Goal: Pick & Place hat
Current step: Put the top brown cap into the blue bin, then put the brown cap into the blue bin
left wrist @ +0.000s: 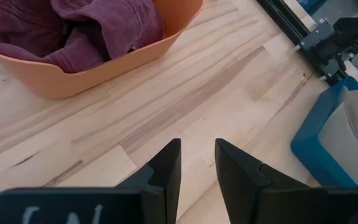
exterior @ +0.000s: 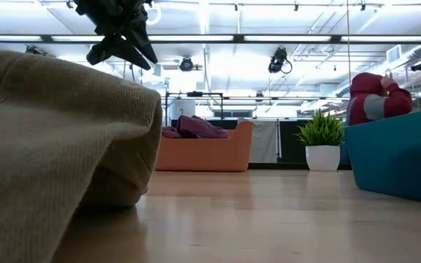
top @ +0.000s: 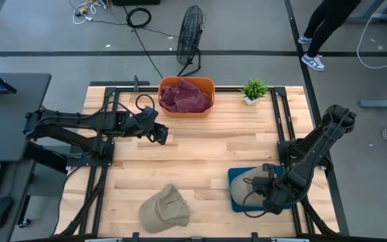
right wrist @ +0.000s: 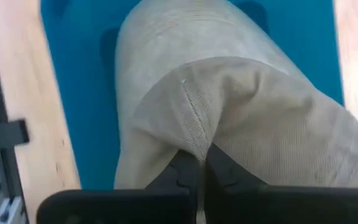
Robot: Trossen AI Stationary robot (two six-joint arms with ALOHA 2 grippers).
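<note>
A tan corduroy hat lies in the blue bin at the table's right near corner, and my right gripper is shut on it from above. A second tan hat rests on the table by the near edge and fills the left of the low view. My left gripper hangs open above the bare table, just near of the orange bin, which holds maroon hats. My right gripper pinches a raised fold of the tan hat's cloth between its two fingers. The fingers come from above, pointing down. The hat's body lies in the blue bin. I cannot tell how many layers are caught.
A small potted plant stands at the far edge, right of the orange bin. Black frame rails run along both sides of the table. A fan and a person's legs are on the floor beyond. The table's middle is bare wood.
</note>
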